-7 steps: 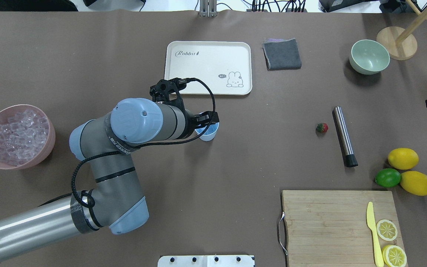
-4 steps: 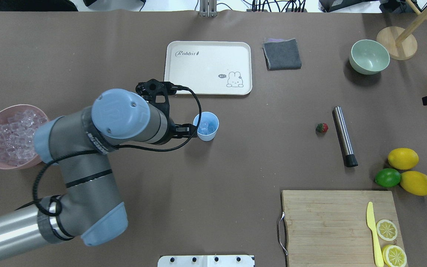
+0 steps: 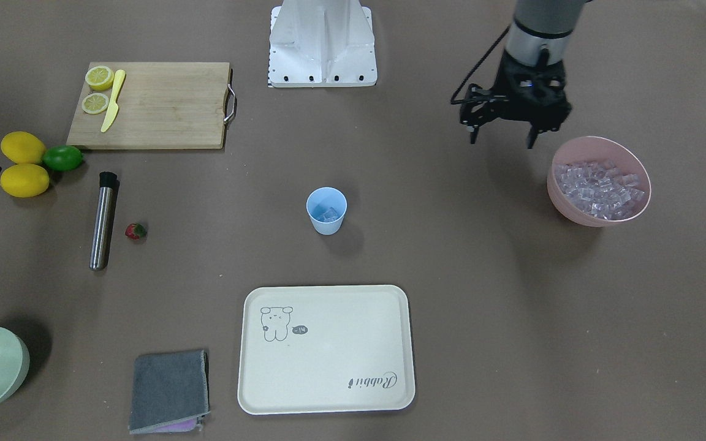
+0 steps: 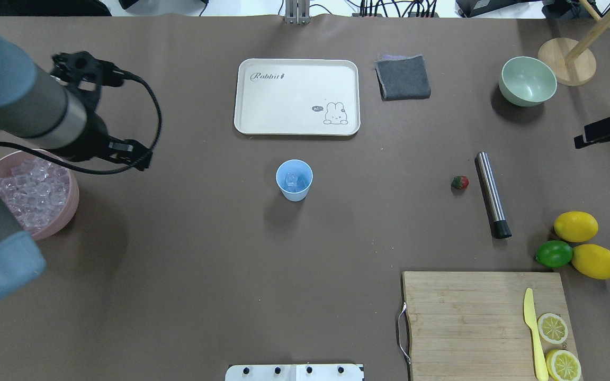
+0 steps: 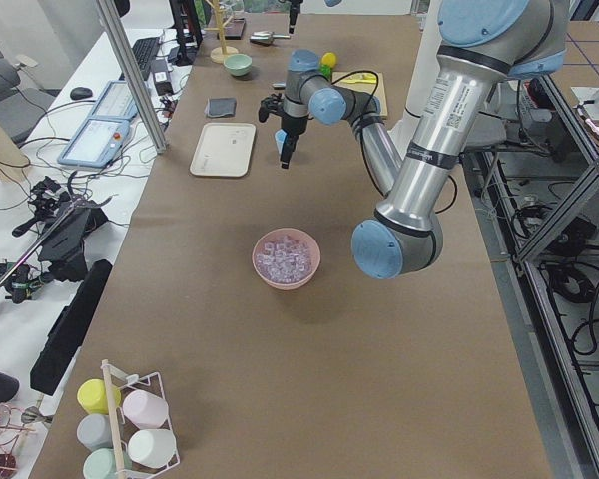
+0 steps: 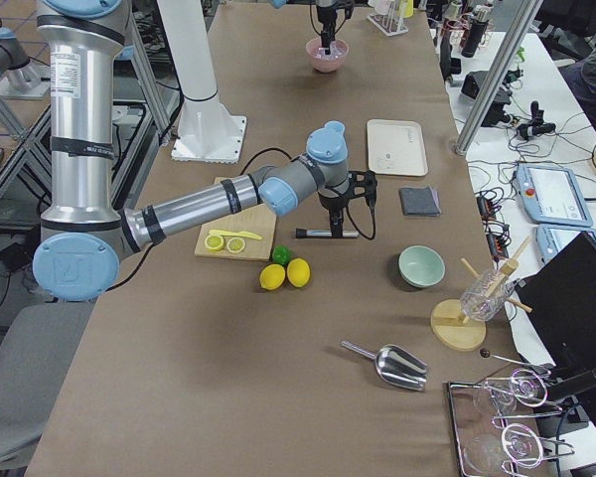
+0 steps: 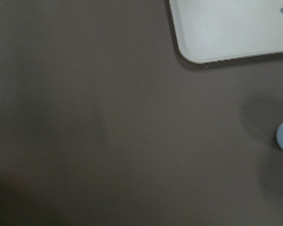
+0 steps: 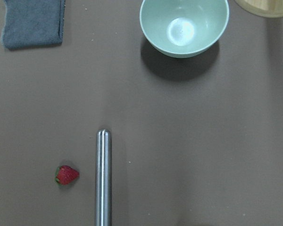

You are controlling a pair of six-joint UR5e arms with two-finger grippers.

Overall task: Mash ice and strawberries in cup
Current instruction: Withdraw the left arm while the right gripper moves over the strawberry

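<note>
A few ice cubes (image 4: 294, 181) lie in the bottom of the light-blue cup (image 3: 326, 225), which stands upright at table ctr. We read the clock on the overhead view, 12 = away from the robot.

The strawberry (image 4: 459, 182) lies on the bare table at the cup's 3 o'clock, well apart from it. Just beside it, at its own 3, lies a steel muddler (image 4: 489, 190) w/ a black tip.

A cream rabbit tray (image 4: 284, 100) lies at the cup's 12. A pink bowl (image 3: 598, 143) w/ a heap of ice (image 4: 35, 188) sits at its 9, well in from the table edge.

The L gripper (image 3: 501, 141) hangs raised above the table at approx. the cup's 9–10, nearer the pink bowl. Its fingers are spread apart, w/ nothing between them. The R gripper (image 6: 340, 217) hangs over the muddler's end of the table; its fingers are apart.

A grey cloth (image 4: 403, 76) and a pale green bowl (image 4: 527, 79) lie at 1–2 o'clock from the cup. Two lemons (image 4: 576, 226) and a lime (image 4: 554, 254) lie at 4, and a wooden board (image 4: 469, 317) w/ a yellow knife (image 4: 532, 328) lies at 5.
</note>
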